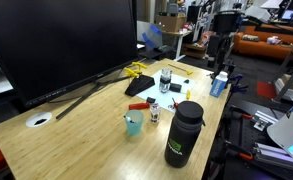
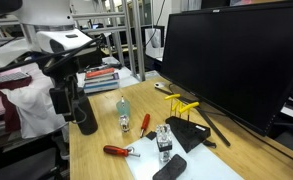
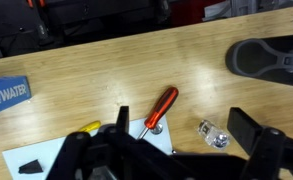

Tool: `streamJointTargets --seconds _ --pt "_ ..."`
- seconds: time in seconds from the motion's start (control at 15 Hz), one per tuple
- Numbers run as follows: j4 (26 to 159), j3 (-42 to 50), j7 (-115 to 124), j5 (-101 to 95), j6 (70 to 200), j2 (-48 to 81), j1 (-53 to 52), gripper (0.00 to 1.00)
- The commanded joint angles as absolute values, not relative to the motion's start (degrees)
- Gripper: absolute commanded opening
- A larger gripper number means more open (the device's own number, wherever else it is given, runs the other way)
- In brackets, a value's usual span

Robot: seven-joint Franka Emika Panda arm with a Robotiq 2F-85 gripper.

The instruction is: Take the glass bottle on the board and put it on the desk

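The glass bottle (image 1: 165, 79) stands upright on the white board (image 1: 182, 92), clear with a dark band; it also shows in an exterior view (image 2: 164, 143) on the board (image 2: 146, 167). My gripper (image 1: 221, 62) hangs open and empty above the desk's (image 1: 86, 135) far edge, well apart from the bottle. In the wrist view my open fingers (image 3: 184, 122) frame a red screwdriver, and the gripper body hides the glass bottle. A corner of the board (image 3: 56, 152) shows at the lower left.
A red screwdriver (image 3: 161, 108) lies at the board's corner, with a tiny clear bottle (image 3: 214, 135) beside it. The black flask (image 1: 185, 132), the teal cup (image 1: 134, 123), a black pad (image 1: 141, 86), a monitor (image 1: 66, 40) and a blue water label (image 3: 6, 95) are around.
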State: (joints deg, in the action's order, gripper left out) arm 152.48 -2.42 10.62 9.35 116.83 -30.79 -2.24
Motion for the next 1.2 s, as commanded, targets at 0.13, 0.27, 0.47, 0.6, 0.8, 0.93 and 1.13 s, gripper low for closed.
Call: streamJointTargets --seconds 0.13,0.27,0.47,0.6,0.8,0.93,1.13 --pt "154.38 -6.09 18.38 -1.05 134.08 -27.76 2.83 1.00" --pt "153.47 -6.57 20.81 -2.39 138.35 -25.38 3.33 1.00" --pt "151.12 -8.57 26.47 -5.56 141.92 -20.29 5.06 1.00" --pt "149.27 -7.89 27.38 -4.65 139.48 -17.74 4.55 1.00" --pt "150.56 -7.18 26.61 -4.32 141.00 -18.33 3.60 1.00" --pt "150.14 -7.12 26.63 -4.35 140.93 -17.86 3.60 1.00" --pt "150.08 -7.12 26.64 -4.34 140.90 -17.87 3.60 1.00"
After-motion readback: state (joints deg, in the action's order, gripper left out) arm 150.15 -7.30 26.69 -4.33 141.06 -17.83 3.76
